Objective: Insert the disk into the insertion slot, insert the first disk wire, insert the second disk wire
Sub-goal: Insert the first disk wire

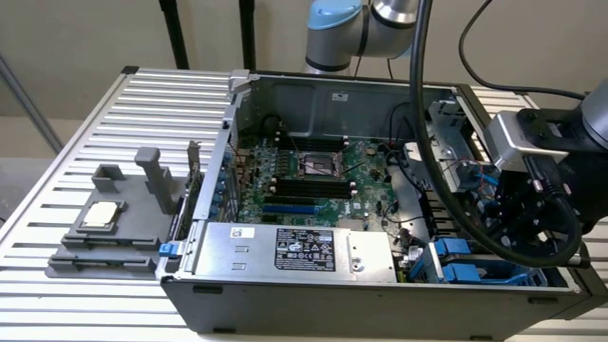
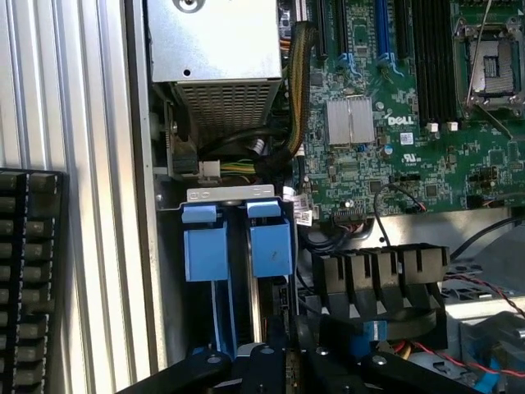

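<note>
1. Blue plastic frames the disk (image 2: 271, 245), which stands on edge in the slot (image 2: 230, 194). The slot is in the corner of the computer case (image 1: 380, 296) on the exterior view's right, just beside the power supply (image 1: 295, 249).
2. A second blue carrier (image 2: 205, 246) stands parallel and close beside the disk. Both ends meet the slot's grey rim evenly, so the disk looks fully seated.
3. The jaws are nearly closed at the end of the disk farthest from the power supply. Whether they pinch anything cannot be told.
4. The disk's long axis runs straight from the jaws toward the power supply, so the jaws sit in line with it, not beside it.
5. Thin red and blue wires (image 2: 484, 369) lie near the jaws, off to one side of the slot.
</note>
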`<action>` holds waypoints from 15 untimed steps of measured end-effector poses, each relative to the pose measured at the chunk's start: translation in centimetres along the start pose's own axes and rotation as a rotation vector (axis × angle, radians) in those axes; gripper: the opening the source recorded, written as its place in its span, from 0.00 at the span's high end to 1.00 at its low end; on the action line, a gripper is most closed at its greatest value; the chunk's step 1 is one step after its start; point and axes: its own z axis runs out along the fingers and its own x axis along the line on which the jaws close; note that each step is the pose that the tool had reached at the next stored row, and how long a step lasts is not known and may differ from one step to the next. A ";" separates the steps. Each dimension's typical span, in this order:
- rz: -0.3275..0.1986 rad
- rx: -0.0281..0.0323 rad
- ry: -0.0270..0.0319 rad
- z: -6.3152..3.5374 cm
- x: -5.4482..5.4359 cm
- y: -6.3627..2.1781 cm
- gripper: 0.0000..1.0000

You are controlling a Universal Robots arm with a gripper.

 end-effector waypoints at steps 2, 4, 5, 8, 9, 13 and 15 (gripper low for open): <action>0.000 0.0000 0.0000 0.03 0.0 0.01 0.84; 0.000 0.0001 0.0008 0.08 -0.1 0.01 0.84; 0.000 0.0001 0.0020 0.13 -0.1 0.00 0.84; 0.000 0.0002 0.0025 0.17 -0.2 -0.03 0.84; 0.000 0.0002 0.0025 0.19 -0.2 -0.04 0.84; 0.000 0.0003 0.0031 0.24 -0.2 -0.09 0.84; 0.000 0.0003 0.0033 0.30 -0.2 -0.10 0.84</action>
